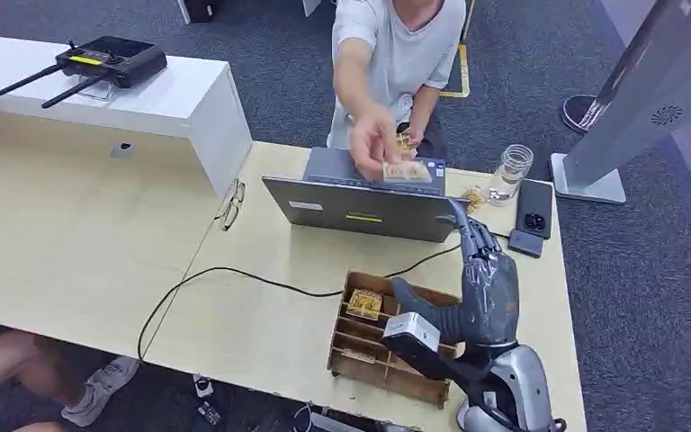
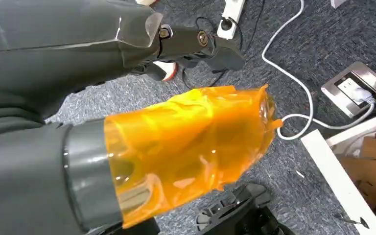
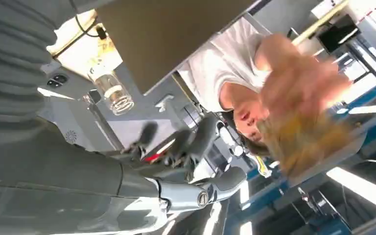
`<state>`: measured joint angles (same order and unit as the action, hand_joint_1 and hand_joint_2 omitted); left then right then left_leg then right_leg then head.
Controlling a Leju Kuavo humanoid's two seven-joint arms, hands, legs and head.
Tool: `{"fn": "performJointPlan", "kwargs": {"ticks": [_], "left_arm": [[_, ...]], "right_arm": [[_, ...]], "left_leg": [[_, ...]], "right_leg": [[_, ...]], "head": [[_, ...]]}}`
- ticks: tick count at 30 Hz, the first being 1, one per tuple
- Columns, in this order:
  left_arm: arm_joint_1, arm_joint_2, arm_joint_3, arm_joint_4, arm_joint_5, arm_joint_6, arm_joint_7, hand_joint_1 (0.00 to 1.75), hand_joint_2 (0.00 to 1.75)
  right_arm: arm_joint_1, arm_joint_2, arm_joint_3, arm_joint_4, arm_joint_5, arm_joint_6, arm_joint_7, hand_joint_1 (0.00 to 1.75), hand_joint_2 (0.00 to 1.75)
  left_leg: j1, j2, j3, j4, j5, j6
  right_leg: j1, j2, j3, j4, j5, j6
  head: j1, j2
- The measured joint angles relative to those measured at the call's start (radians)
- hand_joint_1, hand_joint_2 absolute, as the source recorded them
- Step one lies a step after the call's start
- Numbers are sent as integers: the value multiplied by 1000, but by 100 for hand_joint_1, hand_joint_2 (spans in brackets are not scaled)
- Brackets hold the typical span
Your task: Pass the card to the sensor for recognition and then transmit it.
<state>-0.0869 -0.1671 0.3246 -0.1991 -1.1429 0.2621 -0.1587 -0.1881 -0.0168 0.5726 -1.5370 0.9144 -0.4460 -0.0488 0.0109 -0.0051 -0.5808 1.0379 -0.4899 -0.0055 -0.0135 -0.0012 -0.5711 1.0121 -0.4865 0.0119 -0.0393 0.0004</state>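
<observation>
Right hand (image 1: 484, 270) stands raised over the wooden box (image 1: 387, 342), its fingers stretched up toward the back of the laptop (image 1: 360, 209) and apart from each other; nothing is seen between them.

From left to right on the table (image 1: 81, 252): a black cable (image 1: 225, 270), the laptop, the box with small cards in its slots, then a jar (image 1: 511, 171) and a phone (image 1: 534, 207).

The card (image 1: 408, 172) is in the person's hand (image 1: 373, 144), above the laptop and clear of the robot's fingertips.

The handing over has not happened yet. To do it well, the hand should stay open and steady, then close on the card, without touching the laptop edge.

Left hand (image 2: 186, 142) hangs over the floor, wrapped in orange film; its state cannot be told.
</observation>
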Motion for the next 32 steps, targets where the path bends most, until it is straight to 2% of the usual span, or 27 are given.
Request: {"fn": "performJointPlan", "kwargs": {"ticks": [9, 15, 20, 24, 28, 32], "left_arm": [[13, 1, 6, 0, 36, 21, -12, 0, 0], [22, 1, 14, 0, 60, 36, -25, 0, 0], [35, 1, 36, 0, 85, 52, -43, 0, 0], [43, 1, 48, 0, 97, 61, -53, 0, 0], [50, 1, 62, 0, 109, 71, -64, 0, 0], [55, 2, 73, 0, 117, 76, -73, 0, 0]], "right_arm": [[86, -5, 0, -127, -53, -69, -93, 0, 0], [159, -21, 1, -207, -147, -86, -174, 0, 0], [240, -54, 1, -264, -262, -83, -269, 0, 0], [297, -79, 1, -286, -379, -45, -337, 0, 0], [345, -109, 1, -296, -594, 65, -405, 0, 0], [392, -139, 2, -296, -711, 102, -444, 0, 0]], "left_leg": [[0, 0, 0, 0, 0, 0], [0, 0, 0, 0, 0, 0], [0, 0, 0, 0, -1, 0], [0, 0, 0, 0, -1, 1], [0, 0, 0, 0, -1, 1], [0, 0, 0, 0, -1, 1]], "right_leg": [[0, 0, 0, 0, 0, 0], [0, 0, 0, 0, 0, 0], [0, 0, 0, 0, 0, 0], [0, 0, 0, 0, 0, 0], [0, -1, 0, -1, -1, 0], [0, 0, 0, -1, -1, 0]], "head": [[0, 0], [0, 0], [0, 0], [0, 0], [0, 0], [0, 0]]}}
